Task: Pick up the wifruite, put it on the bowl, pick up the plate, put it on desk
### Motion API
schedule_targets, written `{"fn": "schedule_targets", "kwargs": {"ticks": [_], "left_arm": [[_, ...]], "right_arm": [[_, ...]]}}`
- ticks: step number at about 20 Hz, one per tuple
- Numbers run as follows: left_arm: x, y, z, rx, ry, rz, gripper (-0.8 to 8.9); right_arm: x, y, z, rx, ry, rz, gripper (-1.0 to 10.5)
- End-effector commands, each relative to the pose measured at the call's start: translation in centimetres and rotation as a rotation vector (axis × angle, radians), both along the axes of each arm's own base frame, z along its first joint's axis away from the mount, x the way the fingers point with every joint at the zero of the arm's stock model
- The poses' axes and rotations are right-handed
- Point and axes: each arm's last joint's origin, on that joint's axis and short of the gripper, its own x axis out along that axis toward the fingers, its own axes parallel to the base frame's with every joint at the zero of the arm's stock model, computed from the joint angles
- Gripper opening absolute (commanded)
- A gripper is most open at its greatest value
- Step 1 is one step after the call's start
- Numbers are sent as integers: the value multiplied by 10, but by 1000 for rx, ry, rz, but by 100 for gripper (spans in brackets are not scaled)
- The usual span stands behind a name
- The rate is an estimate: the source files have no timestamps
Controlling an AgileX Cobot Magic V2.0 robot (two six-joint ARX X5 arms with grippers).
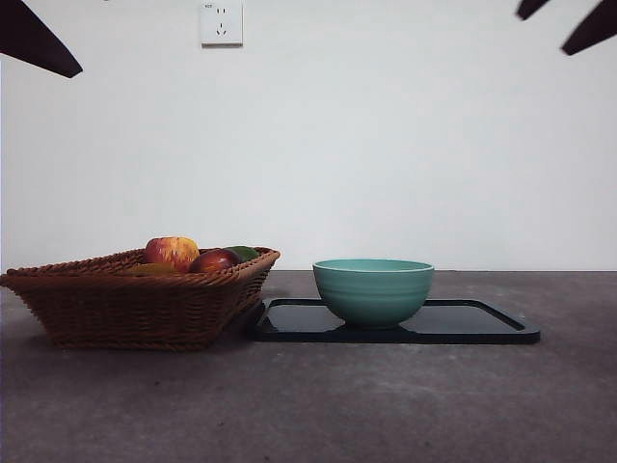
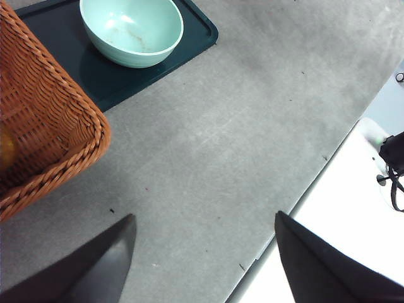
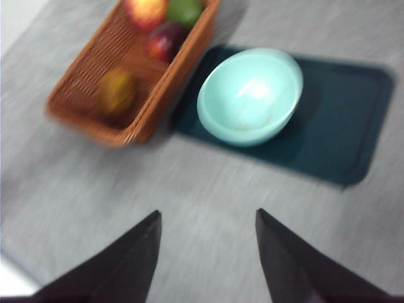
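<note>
The wifruite (image 3: 117, 90), a golden-brown oval fruit, lies in the wicker basket (image 3: 95, 95); in the front view only a sliver of it (image 1: 149, 269) shows over the basket rim. The mint-green bowl (image 1: 373, 289) (image 2: 132, 28) (image 3: 250, 96) stands empty on the plate (image 1: 482, 323) (image 2: 113, 79) (image 3: 341, 120), a dark flat rectangular tray on the grey desk (image 1: 308, 405). My left gripper (image 2: 202, 221) hovers open above bare desk near the basket's corner. My right gripper (image 3: 207, 214) is open too, high above the desk in front of basket and bowl, in a blurred picture.
Sharing the basket (image 1: 135, 299) (image 2: 44, 120) are a red-yellow apple (image 1: 172, 252) (image 3: 146, 9), a dark red fruit (image 1: 214, 260) (image 3: 163, 41) and a green fruit (image 1: 243, 253) (image 3: 184, 9). The basket touches the plate's edge. Black arm tips (image 1: 39, 39) (image 1: 578, 29) show at the top corners. The desk's edge (image 2: 303, 196) runs close to the left gripper.
</note>
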Motion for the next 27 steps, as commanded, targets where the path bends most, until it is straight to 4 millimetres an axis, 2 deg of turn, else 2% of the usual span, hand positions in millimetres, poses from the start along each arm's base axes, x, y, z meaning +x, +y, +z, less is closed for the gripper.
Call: {"fn": "schedule_targets", "kwargs": {"ticks": [1,4,7,10,13,19,23,27], "left_arm": [[1,-2,2,-7,-16,-16,343],[1,-2,2,-6,-14,-16,343],[1,-2,2,-6,-14,-16,343],[1,-2,2,-6,-14,-16,343],[1,-2,2,-6,-14,-16,343],[1,-1,2,-4,-10,-16,343],[1,-1,2,-4,-8,-16,343],[1,-1,2,-3,-8,-16,343]], "right_arm": [[24,8,12,-14,4,-15,244],[65,17,18,-56,32,-29,244],[103,24,14,-91,72,-44,244],[135,30,0,-121,125,-52,244],[159,38,-24,-151,176,-43,244],[192,50,-70,-178,238,-36,244],[207,56,-97,-192,275,-33,244],[215,59,-115,-200,295,-31,243]]}}
